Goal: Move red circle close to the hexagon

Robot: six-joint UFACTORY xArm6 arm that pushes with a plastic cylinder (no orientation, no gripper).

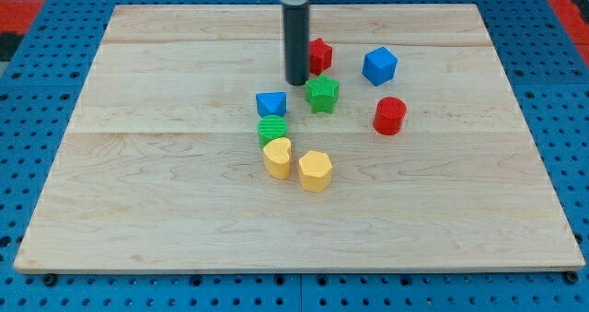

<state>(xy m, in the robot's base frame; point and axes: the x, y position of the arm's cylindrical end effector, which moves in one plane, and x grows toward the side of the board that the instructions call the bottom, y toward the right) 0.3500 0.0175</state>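
Observation:
The red circle (389,115), a short red cylinder, stands right of the board's middle. The yellow hexagon (315,170) stands below and to the left of it, some way off. My tip (296,81) is the lower end of a dark rod coming down from the view's top. It rests just left of a red block (319,53) of unclear shape and above-left of a green star (322,93). The tip is well left of the red circle and does not touch it.
A blue cube (379,65) stands above the red circle. A blue triangular block (271,102), a green round block (272,129) and a yellow heart-like block (277,156) form a column left of the hexagon. The wooden board (138,211) lies on a blue pegboard.

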